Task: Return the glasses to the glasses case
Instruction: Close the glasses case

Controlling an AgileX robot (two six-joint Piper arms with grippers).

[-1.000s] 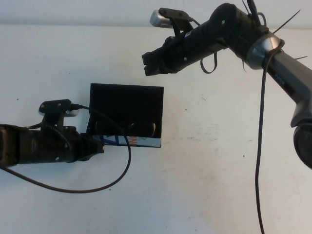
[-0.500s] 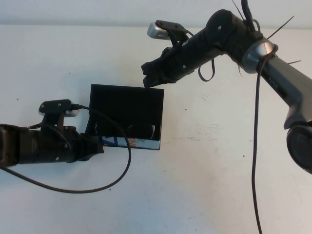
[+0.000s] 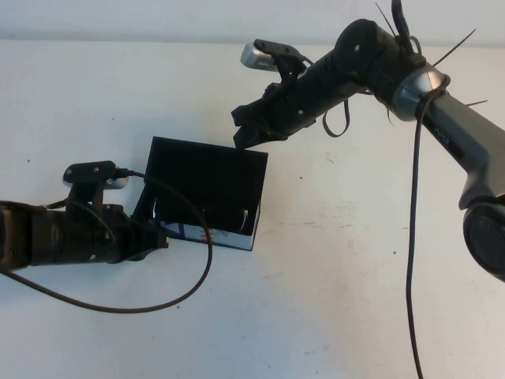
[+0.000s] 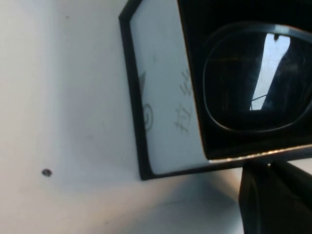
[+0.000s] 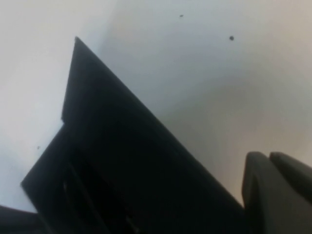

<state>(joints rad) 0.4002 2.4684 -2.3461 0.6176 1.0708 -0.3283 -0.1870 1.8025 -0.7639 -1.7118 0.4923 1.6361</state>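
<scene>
While glasses (image 4: 256,83) sit inside the glasses case (image 3: 207,183) on the counter (image 3: 331,276), right hand (image 3: 246,133), clenched, touches raised lid's top edge; left hand (image 3: 158,237) at case's front, grip state unclear.

I seem to work at a lab test bench: bare white tabletop (image 3: 355,300), loose cables (image 3: 414,260), plain wall behind.

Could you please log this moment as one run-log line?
glasses: inside glasses case | lid: raised | right gripper: shut, at lid's top edge | left gripper: at case front
</scene>
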